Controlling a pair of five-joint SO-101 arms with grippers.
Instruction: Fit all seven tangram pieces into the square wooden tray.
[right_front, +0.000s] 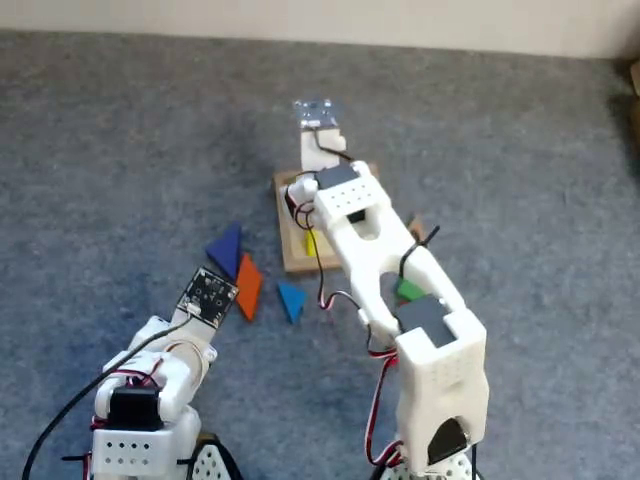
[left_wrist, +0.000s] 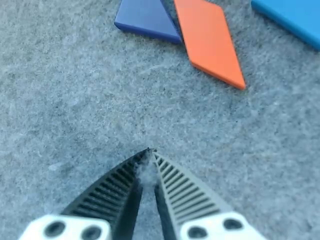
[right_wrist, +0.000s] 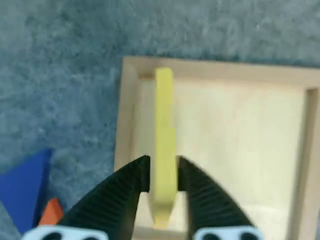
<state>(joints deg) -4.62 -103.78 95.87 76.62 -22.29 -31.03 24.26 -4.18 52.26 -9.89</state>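
Yellow piece (right_wrist: 164, 110), edge-on in right end effector (right_wrist: 162, 162), hides its outline.

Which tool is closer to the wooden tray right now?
Right. The right tool, shut on the yellow piece, is over the wooden tray. The left tool is away from it, over the carpet near the orange piece.

Grey carpet (right_front: 120, 150) under soft, even light
The carpet spreads across the whole surface; a pale strip (right_front: 400, 25) runs along its far edge.
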